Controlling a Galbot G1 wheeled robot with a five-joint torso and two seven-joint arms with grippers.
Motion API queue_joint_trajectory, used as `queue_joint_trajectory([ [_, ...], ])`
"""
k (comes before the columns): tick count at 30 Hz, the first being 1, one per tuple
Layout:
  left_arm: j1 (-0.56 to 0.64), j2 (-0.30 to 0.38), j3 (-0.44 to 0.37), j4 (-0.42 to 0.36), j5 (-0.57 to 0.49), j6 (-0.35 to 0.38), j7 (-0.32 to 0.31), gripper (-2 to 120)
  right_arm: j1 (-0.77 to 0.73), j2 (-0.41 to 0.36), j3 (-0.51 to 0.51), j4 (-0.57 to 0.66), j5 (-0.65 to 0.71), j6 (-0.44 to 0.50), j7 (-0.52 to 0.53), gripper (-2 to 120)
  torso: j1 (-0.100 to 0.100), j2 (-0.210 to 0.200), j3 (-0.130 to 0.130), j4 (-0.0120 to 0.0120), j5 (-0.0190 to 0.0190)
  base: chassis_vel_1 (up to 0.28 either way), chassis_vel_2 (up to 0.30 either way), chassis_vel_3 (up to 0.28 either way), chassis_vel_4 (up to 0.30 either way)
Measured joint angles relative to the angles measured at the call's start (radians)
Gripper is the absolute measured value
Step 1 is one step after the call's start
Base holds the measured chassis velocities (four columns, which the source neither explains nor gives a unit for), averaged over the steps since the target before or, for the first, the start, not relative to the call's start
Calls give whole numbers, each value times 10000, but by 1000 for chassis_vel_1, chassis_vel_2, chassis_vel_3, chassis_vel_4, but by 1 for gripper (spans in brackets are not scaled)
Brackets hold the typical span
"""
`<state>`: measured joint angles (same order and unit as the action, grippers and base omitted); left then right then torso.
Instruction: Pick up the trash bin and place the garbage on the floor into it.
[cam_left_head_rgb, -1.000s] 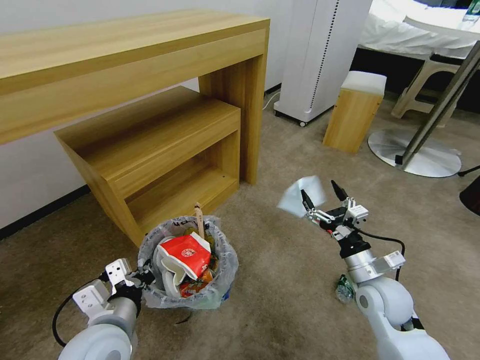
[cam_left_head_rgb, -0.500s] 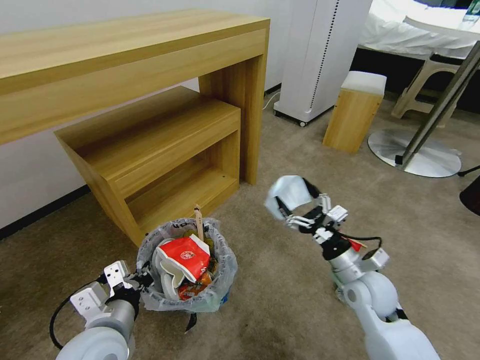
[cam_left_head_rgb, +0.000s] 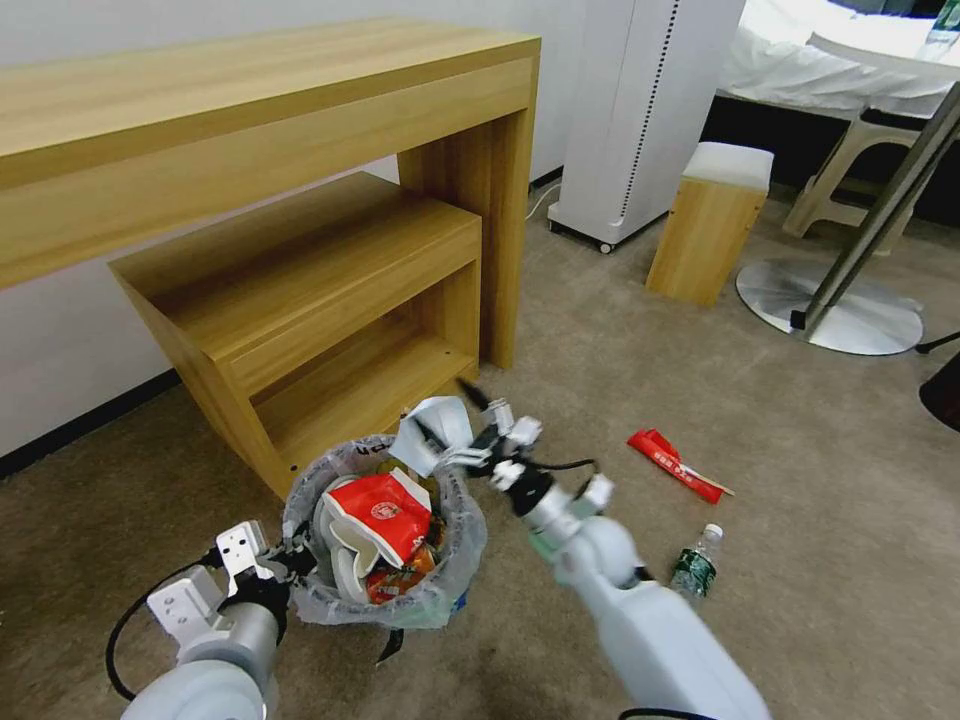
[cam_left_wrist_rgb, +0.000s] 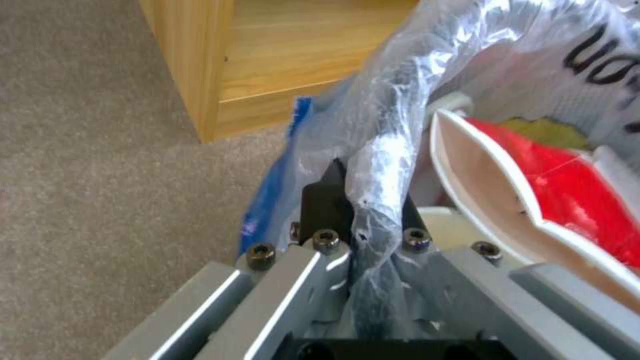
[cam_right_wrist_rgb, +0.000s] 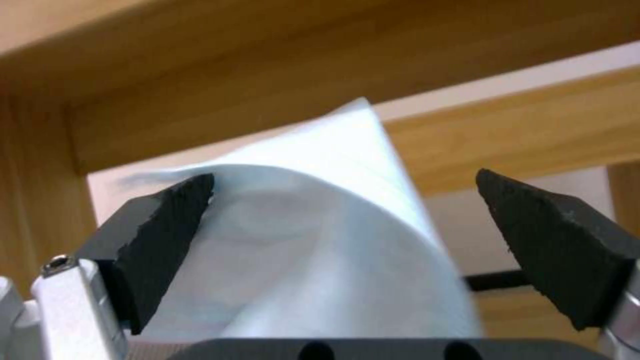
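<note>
The trash bin (cam_left_head_rgb: 455, 565), lined with a crinkly bag, hangs low over the beige floor (cam_left_head_rgb: 560, 400), stuffed with a red paper box (cam_left_head_rgb: 380, 510) and other litter. My left gripper (cam_left_head_rgb: 285, 562) is shut on its rim; in the left wrist view the bag (cam_left_wrist_rgb: 400, 100) is pinched between the fingers (cam_left_wrist_rgb: 320, 200). My right gripper (cam_left_head_rgb: 447, 412) hovers over the bin's far edge, open, with a pale-blue scrap (cam_left_head_rgb: 437, 425) lying against one finger (cam_right_wrist_rgb: 167, 210). The scrap (cam_right_wrist_rgb: 320, 250) sits between the spread jaws. A long red wrapper (cam_left_head_rgb: 675, 465) and a green-labelled bottle (cam_left_head_rgb: 693, 565) lie on the floor to the right.
A wooden desk (cam_left_head_rgb: 250, 110) with a lower shelf unit (cam_left_head_rgb: 330, 290) stands just behind the bin. A white appliance (cam_left_head_rgb: 640, 110), a small wooden stool (cam_left_head_rgb: 710, 220) and a table's metal base (cam_left_head_rgb: 830, 305) stand at the back right. Open carpet lies between them and the wrapper.
My right arm has swung left from mid-floor to above the bin, carrying the pale-blue scrap. That uncovered the red wrapper and the bottle. The left gripper still holds the bin.
</note>
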<state>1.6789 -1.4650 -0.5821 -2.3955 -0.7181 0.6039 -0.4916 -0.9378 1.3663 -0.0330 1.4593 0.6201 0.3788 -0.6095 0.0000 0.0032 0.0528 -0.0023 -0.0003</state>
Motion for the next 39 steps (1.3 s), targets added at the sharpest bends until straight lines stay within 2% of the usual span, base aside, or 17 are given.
queue_joint_trajectory([
  [7,-39,-71,106,-8,60,2,13,1,-62,-44,-290,-169,-108,153,-155,100,0,0,-1,-1,3,0,0,0,0],
  [18,-202,-143,290,119,130,20,55,1,-442,-392,-166,300,-235,209,-564,100,0,0,-1,-2,3,0,0,0,0],
  [27,-279,-120,207,55,-54,80,152,1,-797,-1029,603,619,-1467,-162,-737,100,0,0,-1,0,6,0,0,0,0],
  [33,-298,-113,142,42,7,81,55,1,-1006,-1407,1092,955,-1564,-244,-609,100,0,0,-2,-1,-2,0,0,0,0],
  [34,-321,-124,162,38,17,73,55,1,-1063,-1447,1114,1081,-1560,-244,-623,100,0,0,-1,-5,3,0,0,0,0],
  [36,-320,-132,182,37,17,75,58,1,-1101,-1500,1158,1187,-1534,-245,-620,100,0,0,0,3,14,0,0,0,0],
  [38,-323,-154,233,41,27,82,62,1,-1198,-1727,1395,1458,-1518,-245,-621,100,0,-1,0,-1,-4,0,0,0,0],
  [39,-322,-158,241,42,30,85,63,1,-1231,-1802,1446,1539,-1500,-245,-622,100,0,0,-1,-1,6,0,0,0,0],
])
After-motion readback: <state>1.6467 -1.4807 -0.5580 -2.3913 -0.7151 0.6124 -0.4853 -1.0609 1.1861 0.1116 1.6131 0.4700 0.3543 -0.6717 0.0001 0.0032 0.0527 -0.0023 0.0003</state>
